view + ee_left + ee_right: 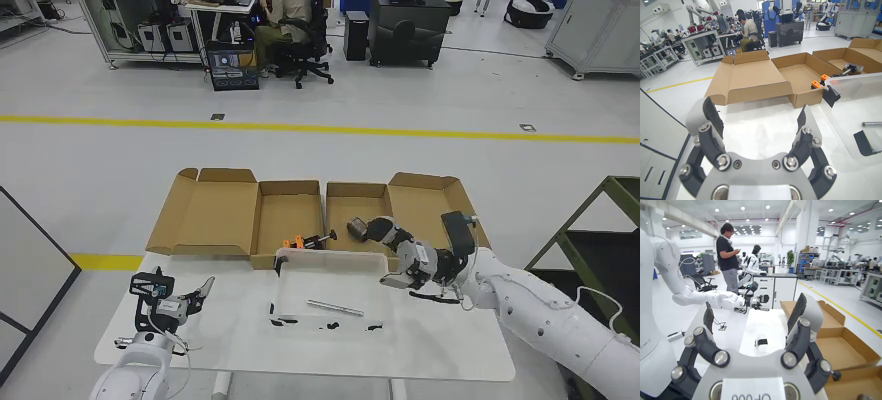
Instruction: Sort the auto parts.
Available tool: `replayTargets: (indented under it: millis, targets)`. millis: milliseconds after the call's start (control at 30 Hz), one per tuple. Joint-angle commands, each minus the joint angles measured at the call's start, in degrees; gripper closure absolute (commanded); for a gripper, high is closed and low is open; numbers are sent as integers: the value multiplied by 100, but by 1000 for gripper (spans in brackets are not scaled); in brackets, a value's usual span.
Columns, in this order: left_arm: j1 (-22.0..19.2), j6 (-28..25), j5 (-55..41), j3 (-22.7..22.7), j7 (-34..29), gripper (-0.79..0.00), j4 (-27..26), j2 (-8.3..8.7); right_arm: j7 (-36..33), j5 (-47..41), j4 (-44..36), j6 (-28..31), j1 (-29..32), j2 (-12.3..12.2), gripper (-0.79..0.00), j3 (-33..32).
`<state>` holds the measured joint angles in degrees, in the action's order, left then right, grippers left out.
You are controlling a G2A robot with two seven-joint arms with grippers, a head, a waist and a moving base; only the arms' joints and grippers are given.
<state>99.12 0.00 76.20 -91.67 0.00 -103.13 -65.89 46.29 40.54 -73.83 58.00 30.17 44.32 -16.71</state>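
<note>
Sorting looks partly done, by my reckoning.

Top view: beyond the tray (340, 280) lie the left box (290, 205), holding an orange-and-black clamp (298, 241), and the right box (360, 198), holding a metal cylinder (356, 229). The cylinder is just past my right jaws, which hang over the tray's far corner. A steel rod (335, 307) lies in the tray between my two pairs of jaws. Black pieces (330, 325) sit along the tray's near wall; I cannot tell whether they are parts or fittings. My left jaws hover over the worktop (230, 345), apart from the tray.

Left wrist view: my left jaws stand wide apart with nothing between them and bare worktop below. The rod lies ahead and off to one side, inside the tray wall. The clamp and cylinder sit farther ahead in their boxes.

Right wrist view: my right jaws are also spread wide and empty. The tray is beneath and ahead of them, the boxes off to one side.

I judge I am between picks, with the rod next. That calls for lowering one pair of jaws over the tray wall, straddling the rod across its length and closing low. It is thin and round and may roll.

Writing: a white label (751, 389) with dark print sits upside down behind my right jaws; I leave it unread. I can make out no marks on the parts or boxes.
</note>
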Motion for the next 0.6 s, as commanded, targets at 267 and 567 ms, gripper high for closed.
replayTargets:
  millis: [267, 567]
  targets:
    - [-9, 5, 20, 1, 14, -785, -19, 0, -1304, -995, 761, -22, 10, -226, -785, -53]
    - [-346, 193, 2697, 1358, -611, -785, -764, -56, -1745, -1060, 545, -252, 249, -212, -785, -535]
